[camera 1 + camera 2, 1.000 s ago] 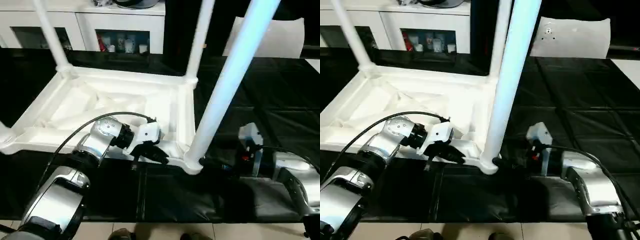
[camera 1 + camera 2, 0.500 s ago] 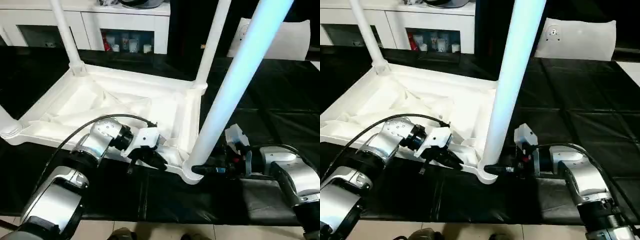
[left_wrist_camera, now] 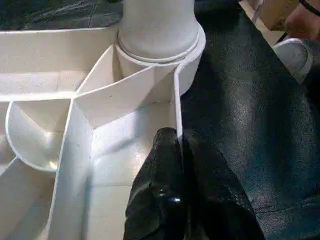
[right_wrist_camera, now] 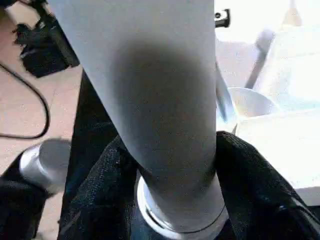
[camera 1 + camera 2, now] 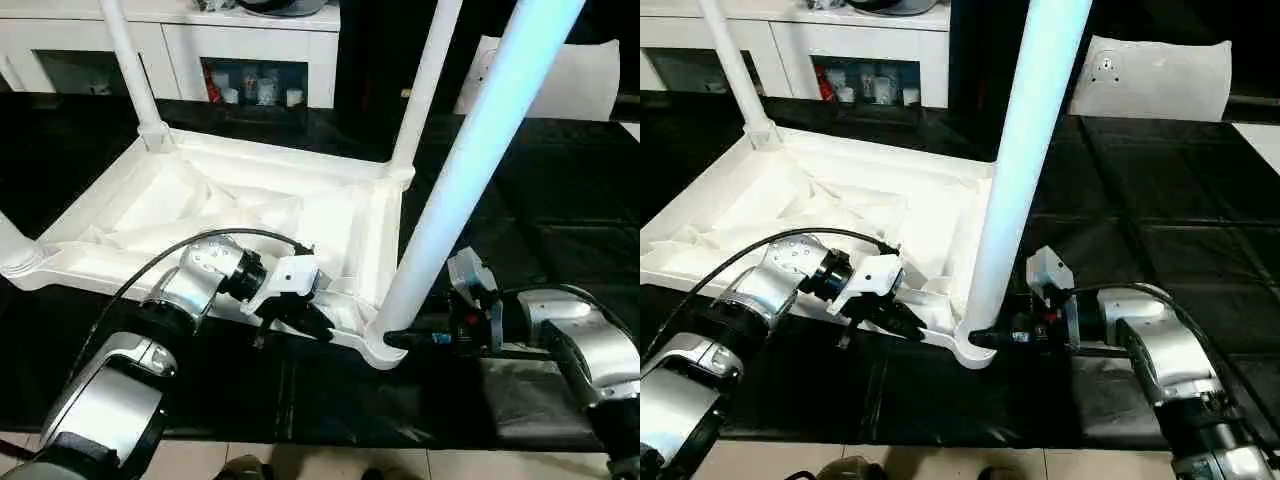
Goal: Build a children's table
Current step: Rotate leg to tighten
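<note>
The white tabletop (image 5: 262, 152) lies upside down on the black mat, ribs up, with legs standing in its corner sockets. The near-right leg (image 5: 470, 150) rises tall from its socket (image 3: 159, 50). My left gripper (image 5: 315, 325) is shut on the tabletop's near rim (image 3: 176, 107), just beside that socket. My right gripper (image 5: 985, 338) reaches in from the right at the foot of the near-right leg. Its black fingers (image 4: 102, 172) press against both sides of the leg (image 4: 160, 100). Other legs stand at the far right (image 5: 425, 80) and far left (image 5: 125, 60).
A white cabinet (image 5: 250, 25) runs along the back. A white chair back stands at the back right. The mat's front edge (image 5: 300, 440) is close to me, with a person's shoes (image 5: 245, 468) on the floor below.
My right gripper has moved in to the foot of the near-right leg and closed around it. The left gripper has kept its hold on the rim.
</note>
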Robot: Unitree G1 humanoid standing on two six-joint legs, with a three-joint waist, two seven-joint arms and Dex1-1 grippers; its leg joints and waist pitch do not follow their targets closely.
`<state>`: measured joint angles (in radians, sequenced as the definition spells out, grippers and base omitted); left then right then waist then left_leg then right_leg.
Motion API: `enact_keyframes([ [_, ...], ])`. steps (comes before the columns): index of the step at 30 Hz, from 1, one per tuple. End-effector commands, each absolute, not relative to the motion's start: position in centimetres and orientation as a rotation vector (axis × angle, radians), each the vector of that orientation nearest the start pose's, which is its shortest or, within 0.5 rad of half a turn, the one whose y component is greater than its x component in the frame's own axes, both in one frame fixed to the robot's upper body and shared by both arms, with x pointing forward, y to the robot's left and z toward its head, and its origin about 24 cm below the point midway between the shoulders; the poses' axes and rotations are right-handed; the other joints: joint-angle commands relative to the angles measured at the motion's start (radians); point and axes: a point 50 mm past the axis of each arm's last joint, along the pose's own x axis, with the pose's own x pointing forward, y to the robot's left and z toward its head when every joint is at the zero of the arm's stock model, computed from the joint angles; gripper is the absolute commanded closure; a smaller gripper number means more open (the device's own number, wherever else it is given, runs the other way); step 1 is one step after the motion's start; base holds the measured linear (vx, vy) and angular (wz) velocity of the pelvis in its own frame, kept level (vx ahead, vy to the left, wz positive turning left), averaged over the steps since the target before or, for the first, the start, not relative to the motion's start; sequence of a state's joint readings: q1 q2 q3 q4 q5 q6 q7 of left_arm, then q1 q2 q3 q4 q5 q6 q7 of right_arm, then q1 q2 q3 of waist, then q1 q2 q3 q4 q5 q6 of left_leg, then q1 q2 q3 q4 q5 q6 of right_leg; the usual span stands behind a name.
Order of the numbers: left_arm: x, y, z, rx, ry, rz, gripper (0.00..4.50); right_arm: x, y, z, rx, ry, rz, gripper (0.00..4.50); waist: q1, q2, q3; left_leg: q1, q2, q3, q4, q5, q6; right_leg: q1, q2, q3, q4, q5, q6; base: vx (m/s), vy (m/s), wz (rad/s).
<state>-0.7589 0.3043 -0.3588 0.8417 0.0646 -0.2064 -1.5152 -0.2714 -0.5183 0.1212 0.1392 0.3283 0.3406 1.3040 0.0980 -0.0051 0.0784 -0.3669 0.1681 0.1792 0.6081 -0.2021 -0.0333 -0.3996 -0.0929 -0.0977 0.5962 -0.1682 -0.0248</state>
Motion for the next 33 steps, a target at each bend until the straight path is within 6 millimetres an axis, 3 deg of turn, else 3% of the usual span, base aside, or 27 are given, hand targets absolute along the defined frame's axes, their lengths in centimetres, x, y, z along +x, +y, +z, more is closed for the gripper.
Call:
enact_keyframes([
  [1,32.8,9.0,6.8,0.566,0.369,-1.644,4.50,25.8,-16.0,6.4,0.057,0.348,1.319,2.51,-0.006,-0.013,-0.075,0.015,0.075,-0.016,-0.075,-0.124,0.078,0.051,-0.079,0.062,-0.069,-0.246,-0.229,0.000,0.000,0.00],
  [2,33.0,8.4,6.8,0.532,0.363,-1.603,4.50,25.9,-15.6,5.9,0.066,0.351,1.245,2.51,-0.009,-0.018,-0.073,0.016,0.073,-0.017,-0.077,-0.143,0.064,0.050,-0.080,0.061,-0.074,-0.290,-0.217,0.000,0.000,0.00],
  [3,33.2,7.2,6.8,0.470,0.355,-1.545,4.50,26.2,-14.8,4.9,0.067,0.361,1.100,2.51,-0.013,-0.013,-0.067,0.018,0.071,-0.019,-0.081,-0.173,0.042,0.045,-0.081,0.061,-0.082,-0.357,-0.198,0.000,0.000,0.00],
  [5,33.2,6.1,6.8,0.428,0.348,-1.501,4.50,26.6,-13.8,4.0,0.086,0.374,0.979,2.51,-0.028,-0.017,-0.064,0.013,0.066,-0.026,-0.086,-0.215,0.008,0.049,-0.081,0.054,-0.093,-0.467,-0.153,0.000,0.000,0.00],
  [7,33.3,5.0,6.8,0.380,0.351,-1.454,4.50,27.0,-12.7,3.6,0.128,0.371,0.882,2.53,-0.054,-0.014,-0.054,0.024,0.060,-0.035,-0.088,-0.316,-0.019,0.040,-0.081,0.041,-0.118,-0.620,-0.098,0.000,0.000,0.00],
  [8,33.3,4.9,6.8,0.378,0.350,-1.452,4.50,27.0,-12.6,3.6,0.131,0.371,0.877,2.53,-0.060,-0.016,-0.053,0.026,0.058,-0.037,-0.086,-0.340,-0.019,0.041,-0.081,0.037,-0.126,-0.648,-0.083,0.000,0.000,0.00],
  [9,33.4,4.3,6.8,0.366,0.347,-1.415,4.50,27.4,-11.8,3.5,0.151,0.371,0.815,2.54,-0.067,-0.017,-0.054,0.026,0.057,-0.039,-0.086,-0.351,-0.016,0.044,-0.082,0.034,-0.131,-0.661,-0.071,0.000,0.000,0.00],
  [10,33.6,3.7,6.8,0.346,0.344,-1.374,4.50,27.9,-11.0,3.5,0.170,0.374,0.763,2.54,-0.085,-0.008,-0.057,0.029,0.059,-0.045,-0.090,-0.381,-0.017,0.047,-0.081,0.026,-0.137,-0.644,-0.070,0.000,0.000,0.00],
  [12,33.8,3.1,6.9,0.329,0.341,-1.329,4.50,28.3,-10.1,3.5,0.182,0.373,0.719,2.55,-0.098,-0.004,-0.057,0.023,0.062,-0.050,-0.093,-0.399,-0.025,0.048,-0.081,0.022,-0.137,-0.620,-0.075,0.000,0.000,0.00],
  [13,34.1,2.3,7.1,0.310,0.338,-1.260,4.50,29.1,-8.7,3.6,0.197,0.378,0.643,2.55,-0.112,0.003,-0.058,0.025,0.063,-0.055,-0.096,-0.430,-0.028,0.051,-0.080,0.015,-0.140,-0.591,-0.077,0.000,0.000,0.00],
  [15,34.4,1.6,7.4,0.306,0.328,-1.181,4.50,30.1,-7.2,3.8,0.208,0.376,0.553,2.55,-0.127,0.005,-0.059,0.033,0.060,-0.057,-0.093,-0.473,-0.035,0.047,-0.079,0.005,-0.146,-0.593,-0.078,0.000,0.000,0.00],
  [16,34.6,1.4,7.6,0.310,0.322,-1.152,4.50,30.5,-6.6,4.1,0.218,0.364,0.520,2.55,-0.139,0.006,-0.058,0.033,0.061,-0.061,-0.094,-0.496,-0.039,0.050,-0.081,-0.002,-0.148,-0.598,-0.074,0.000,0.000,0.00],
  [18,34.5,1.3,7.6,0.315,0.322,-1.151,4.50,30.7,-6.3,4.3,0.230,0.352,0.512,2.55,-0.146,0.004,-0.059,0.031,0.062,-0.062,-0.095,-0.507,-0.033,0.057,-0.081,-0.007,-0.154,-0.590,-0.063,0.000,0.000,0.00],
  [19,34.6,1.4,7.7,0.328,0.314,-1.150,4.50,30.9,-6.4,4.5,0.244,0.335,0.498,1.99,-0.152,0.006,-0.058,0.031,0.061,-0.060,-0.097,-0.508,-0.023,0.053,-0.084,0.000,-0.155,-0.568,-0.069,0.000,0.000,0.00],
  [21,34.8,1.9,7.7,0.366,0.303,-1.152,4.50,31.0,-7.1,4.4,0.258,0.320,0.467,1.85,-0.151,-0.001,-0.062,0.033,0.058,-0.055,-0.094,-0.475,-0.013,0.049,-0.088,0.011,-0.151,-0.548,-0.094,0.000,0.000,0.00],
  [23,34.8,2.8,7.5,0.410,0.290,-1.182,4.50,30.8,-8.2,4.4,0.260,0.301,0.459,1.79,-0.143,-0.002,-0.069,0.021,0.063,-0.049,-0.097,-0.402,0.005,0.056,-0.087,0.025,-0.137,-0.463,-0.129,0.000,0.000,0.00],
  [24,34.8,3.1,7.5,0.419,0.290,-1.189,4.50,30.7,-8.5,4.3,0.257,0.295,0.459,1.65,-0.143,-0.002,-0.069,0.021,0.063,-0.049,-0.097,-0.402,0.005,0.056,-0.087,0.025,-0.137,-0.463,-0.129,0.000,0.000,0.00],
  [25,34.7,3.8,7.4,0.453,0.277,-1.215,4.50,30.3,-9.4,4.3,0.242,0.273,0.470,1.40,-0.137,0.000,-0.072,0.016,0.066,-0.044,-0.099,-0.344,0.017,0.057,-0.085,0.035,-0.122,-0.360,-0.166,0.000,0.000,0.00],
  [27,34.7,4.2,7.3,0.465,0.280,-1.220,4.50,30.2,-9.7,4.3,0.232,0.265,0.468,1.38,-0.131,-0.003,-0.082,0.008,0.066,-0.038,-0.094,-0.258,0.042,0.066,-0.086,0.041,-0.104,-0.254,-0.196,0.000,0.000,0.00],
  [28,34.8,4.7,7.2,0.477,0.284,-1.224,4.50,29.9,-10.4,4.2,0.218,0.258,0.467,1.37,-0.126,-0.002,-0.083,0.011,0.068,-0.034,-0.092,-0.229,0.058,0.062,-0.085,0.042,-0.100,-0.233,-0.211,0.000,0.000,0.00],
  [30,34.8,5.2,7.1,0.492,0.279,-1.232,4.50,29.7,-11.0,4.1,0.206,0.249,0.469,1.03,-0.121,-0.004,-0.082,0.014,0.065,-0.030,-0.090,-0.227,0.063,0.060,-0.083,0.041,-0.104,-0.258,-0.214,0.000,0.000,0.00],
  [31,34.8,6.3,7.2,0.537,0.254,-1.275,4.50,28.9,-12.8,4.2,0.200,0.218,0.480,0.95,-0.107,-0.008,-0.083,0.012,0.062,-0.025,-0.085,-0.210,0.073,0.063,-0.085,0.042,-0.110,-0.290,-0.198,0.000,0.000,0.00],
  [33,34.9,7.2,7.2,0.557,0.248,-1.282,4.50,28.3,-14.2,4.4,0.182,0.195,0.493,0.96,-0.097,-0.010,-0.085,0.013,0.065,-0.022,-0.084,-0.193,0.077,0.059,-0.082,0.045,-0.105,-0.278,-0.198,0.037,-0.056,0.03],
])
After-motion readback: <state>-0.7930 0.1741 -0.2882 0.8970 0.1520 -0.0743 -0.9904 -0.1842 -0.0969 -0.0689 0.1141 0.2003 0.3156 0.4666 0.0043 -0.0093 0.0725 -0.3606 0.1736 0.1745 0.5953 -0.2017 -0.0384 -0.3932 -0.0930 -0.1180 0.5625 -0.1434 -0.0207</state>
